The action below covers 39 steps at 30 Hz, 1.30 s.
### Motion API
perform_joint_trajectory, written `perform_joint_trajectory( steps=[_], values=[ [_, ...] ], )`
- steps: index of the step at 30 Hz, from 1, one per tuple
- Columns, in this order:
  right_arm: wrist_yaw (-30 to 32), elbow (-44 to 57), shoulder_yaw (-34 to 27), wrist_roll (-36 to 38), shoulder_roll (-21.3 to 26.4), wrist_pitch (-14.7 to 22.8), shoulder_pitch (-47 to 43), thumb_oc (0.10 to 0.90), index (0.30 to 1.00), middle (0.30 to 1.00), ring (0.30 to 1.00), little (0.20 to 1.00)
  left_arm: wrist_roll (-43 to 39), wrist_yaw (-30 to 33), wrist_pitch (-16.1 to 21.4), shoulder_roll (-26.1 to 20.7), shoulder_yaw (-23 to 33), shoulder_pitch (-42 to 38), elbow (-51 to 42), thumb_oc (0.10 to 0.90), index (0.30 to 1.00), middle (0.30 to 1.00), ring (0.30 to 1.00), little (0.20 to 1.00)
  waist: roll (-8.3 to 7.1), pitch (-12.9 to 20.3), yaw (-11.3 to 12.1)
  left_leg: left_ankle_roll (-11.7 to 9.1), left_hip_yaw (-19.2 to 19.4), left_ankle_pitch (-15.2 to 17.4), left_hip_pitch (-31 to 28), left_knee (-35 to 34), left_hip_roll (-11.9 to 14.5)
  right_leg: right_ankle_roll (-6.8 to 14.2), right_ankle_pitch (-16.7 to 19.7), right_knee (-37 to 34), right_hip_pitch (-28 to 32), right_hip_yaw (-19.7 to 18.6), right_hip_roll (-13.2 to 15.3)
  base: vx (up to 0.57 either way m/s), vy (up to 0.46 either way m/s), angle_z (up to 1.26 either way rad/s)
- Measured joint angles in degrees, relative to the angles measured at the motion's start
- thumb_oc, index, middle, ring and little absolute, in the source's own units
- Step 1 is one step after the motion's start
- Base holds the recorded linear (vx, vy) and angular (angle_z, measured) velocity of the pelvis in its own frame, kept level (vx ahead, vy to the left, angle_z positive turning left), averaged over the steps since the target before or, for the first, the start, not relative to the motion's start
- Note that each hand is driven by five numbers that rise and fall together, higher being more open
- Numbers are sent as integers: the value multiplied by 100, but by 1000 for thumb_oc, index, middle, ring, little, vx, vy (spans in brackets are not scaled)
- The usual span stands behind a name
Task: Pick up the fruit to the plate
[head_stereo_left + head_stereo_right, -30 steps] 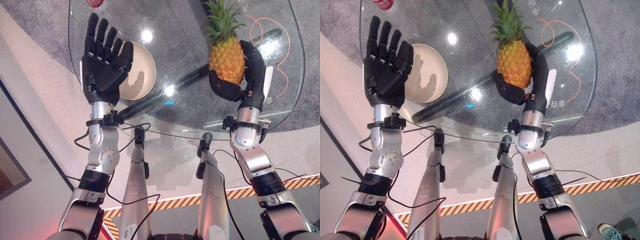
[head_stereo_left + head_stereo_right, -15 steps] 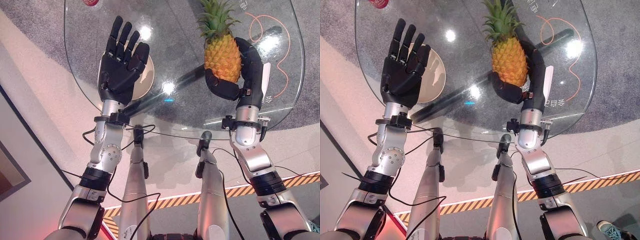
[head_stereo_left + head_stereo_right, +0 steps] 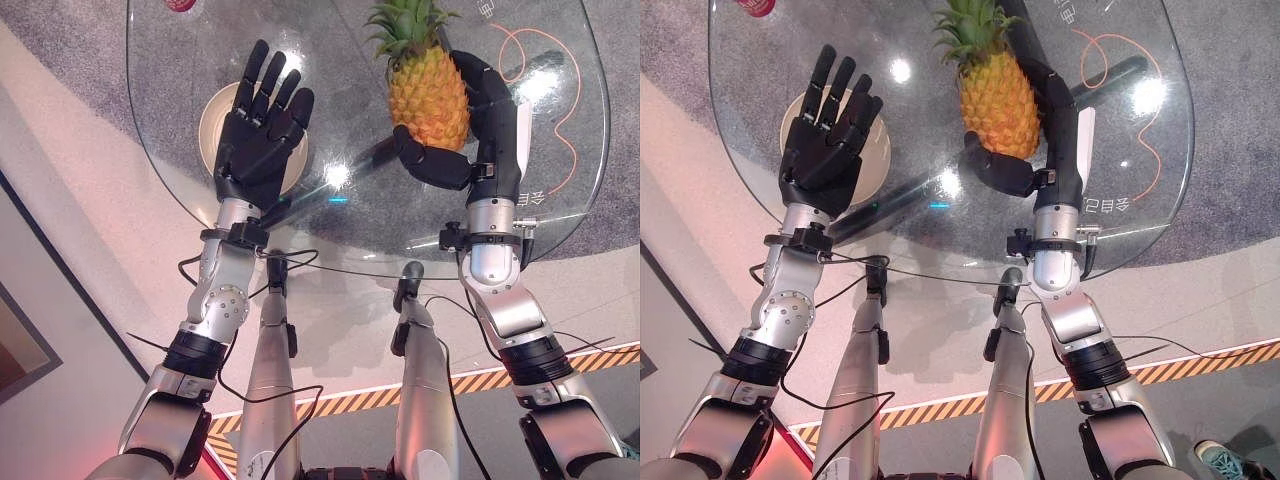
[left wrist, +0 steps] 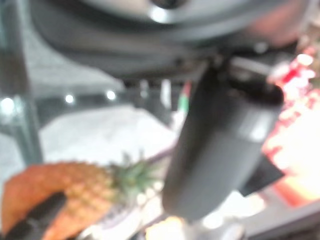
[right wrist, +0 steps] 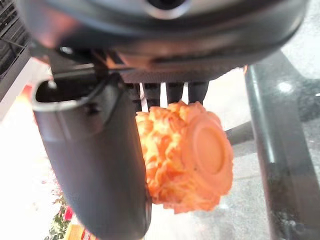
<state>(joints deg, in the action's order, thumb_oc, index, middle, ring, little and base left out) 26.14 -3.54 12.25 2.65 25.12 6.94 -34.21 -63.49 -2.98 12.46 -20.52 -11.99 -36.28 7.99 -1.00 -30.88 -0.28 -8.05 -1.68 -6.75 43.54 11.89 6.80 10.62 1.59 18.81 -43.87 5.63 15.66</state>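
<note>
Both arms are drifting toward each other compared with a second ago: the right robot hand [image 3: 478, 120] is carrying the pineapple [image 3: 428, 95] further toward the middle of the glass desk [image 3: 560, 190], and the left robot hand [image 3: 258, 140] is now hovering over the cream plate [image 3: 215, 105] with its fingers straight and spread, holding nothing. The right robot hand is curling its fingers round one side of the fruit's body and its thumb under the other, so the pineapple is riding upright above the desk, well apart from the plate. In the right wrist view the flat orange base [image 5: 205, 150] is showing past the thumb. I judge the fruit rigid, rough-skinned and fairly heavy, with a top-heavy crown [image 3: 405, 25], so a wrap round the widest part of the body is looking safer than any hold on the leaves. A red can [image 3: 752, 6] is standing at the desk's far edge.
</note>
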Motion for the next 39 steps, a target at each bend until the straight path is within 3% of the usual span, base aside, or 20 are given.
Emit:
perform_joint_trajectory(
  steps=[14,39],
  values=[
    [-247,3,248,-28,6,0,-127,100,300,300,300,200,18,379,-54,204,-92,-168,-10,800,900,900,900,900,0,0,-6,1,53,0,3,-12,-1,1,0,4,-46,-30,8,0,0,0],
    [-514,12,400,-26,6,-17,-147,100,300,300,300,200,-85,378,-216,247,-157,-224,-13,800,900,900,900,900,0,0,-4,-1,78,-2,-1,-61,-7,5,-6,8,-79,-32,20,0,0,0]
  ],
)
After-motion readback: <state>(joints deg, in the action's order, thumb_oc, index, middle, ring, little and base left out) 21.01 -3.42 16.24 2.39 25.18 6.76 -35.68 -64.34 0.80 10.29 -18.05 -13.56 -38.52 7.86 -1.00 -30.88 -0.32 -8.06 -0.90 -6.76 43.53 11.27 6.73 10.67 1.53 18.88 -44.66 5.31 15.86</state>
